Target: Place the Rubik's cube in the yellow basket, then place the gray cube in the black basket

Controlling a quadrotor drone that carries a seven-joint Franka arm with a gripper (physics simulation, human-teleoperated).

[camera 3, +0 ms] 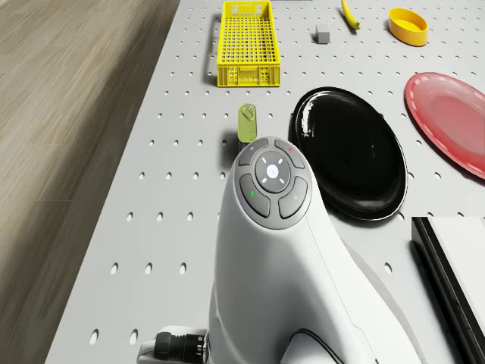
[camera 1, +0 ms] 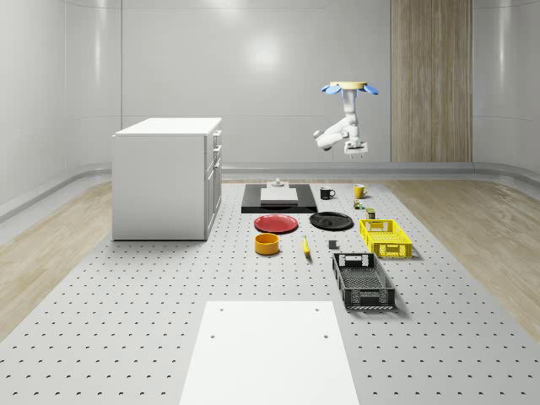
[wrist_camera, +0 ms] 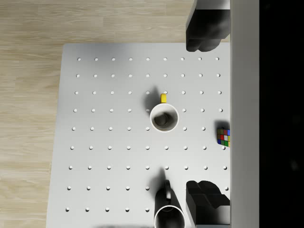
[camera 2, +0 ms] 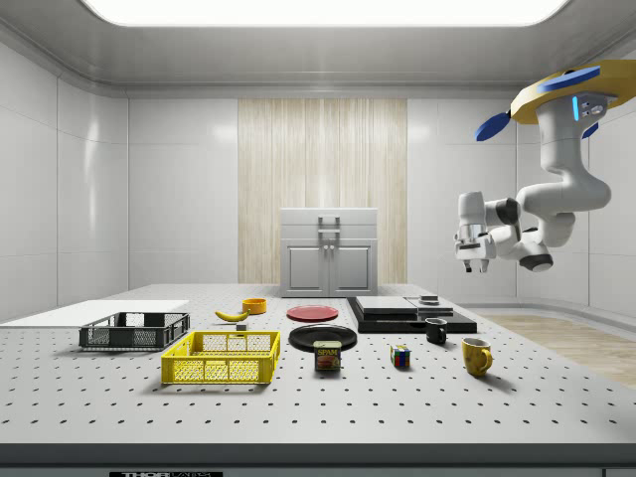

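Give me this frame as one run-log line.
drone: hovering over table's far end | gripper: open, empty, above yellow mug | Rubik's cube: on table | baskets: empty

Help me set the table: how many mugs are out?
2: a yellow mug near the Rubik's cube, and a black mug beside the black slab. Others could be hidden behind the cabinet.

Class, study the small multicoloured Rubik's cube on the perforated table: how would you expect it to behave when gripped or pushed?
The small multicoloured Rubik's cube looks box-shaped with flat faces, so it probably slides rather than rolls when pushed. It seems rigid, so opposite faces should suit a two-finger pinch. Its glossy stickers may be slightly slippery, and being small it is likely light.
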